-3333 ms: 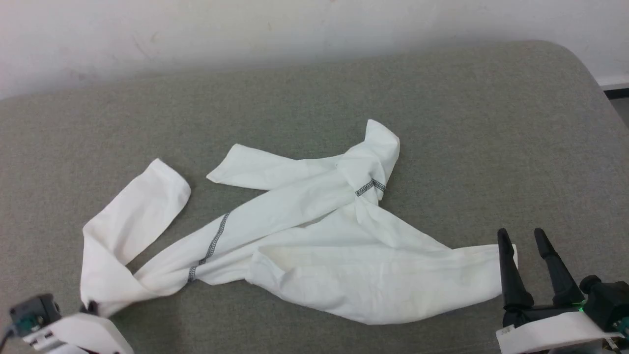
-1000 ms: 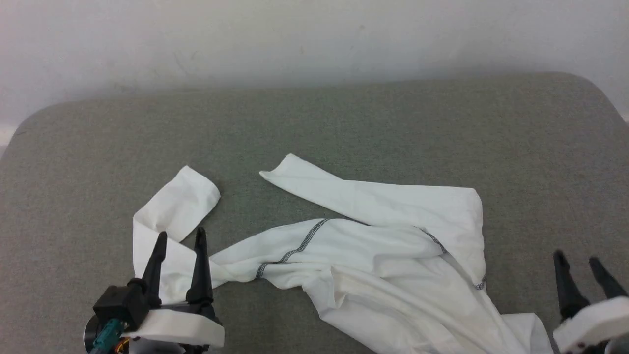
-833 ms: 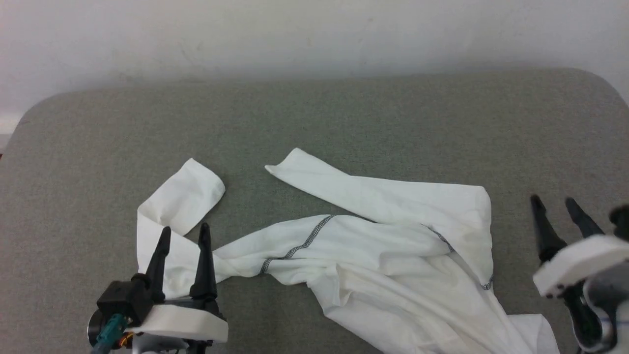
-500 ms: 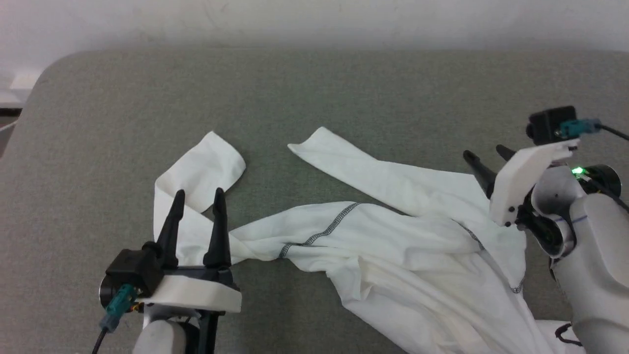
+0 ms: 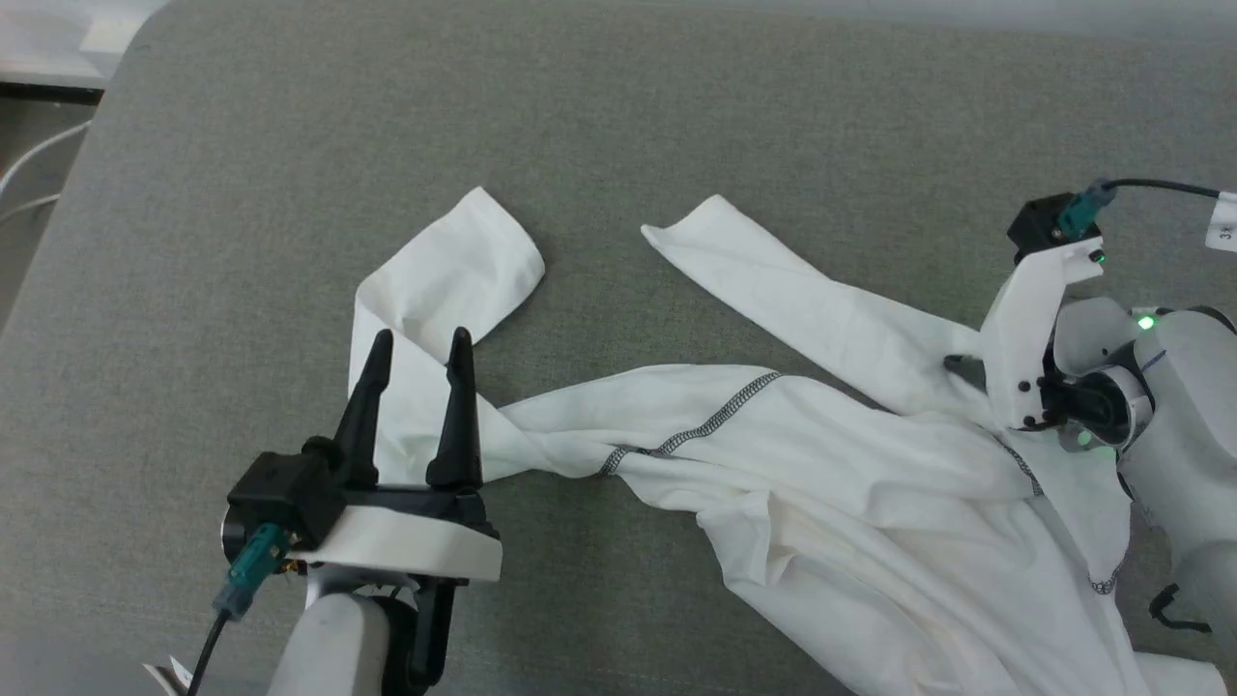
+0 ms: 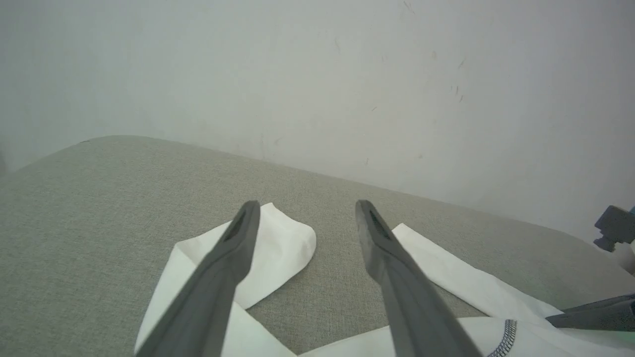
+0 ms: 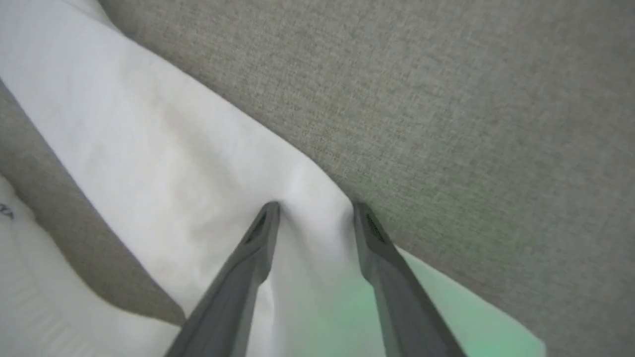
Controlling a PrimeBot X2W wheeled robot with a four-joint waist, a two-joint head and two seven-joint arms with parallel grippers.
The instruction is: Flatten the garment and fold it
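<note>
The white garment point(image 5: 821, 454) lies crumpled on the grey padded surface point(image 5: 676, 116), with a dark zigzag seam point(image 5: 715, 425) across its middle. One sleeve is doubled back at the left, its cuff point(image 5: 483, 251) pointing away from me. My left gripper point(image 5: 417, 338) hovers open over that sleeve, with nothing between its fingers point(image 6: 233, 258). My right gripper point(image 7: 315, 206) points down onto the garment's far right edge point(image 7: 149, 148). Its jaws stand apart with a ridge of white cloth between the fingertips. In the head view its wrist mount point(image 5: 1024, 329) hides most of the fingers.
The padded surface's left edge point(image 5: 106, 106) drops to a floor with a pale cable point(image 5: 29, 184). A plain white wall point(image 6: 317, 74) stands behind the surface. Bare grey padding lies beyond and to the left of the garment.
The head camera has tilted down and the picture has shifted. My right gripper has swung in from the right and come down onto the garment's far right edge. My left gripper is now open over the sleeve.
</note>
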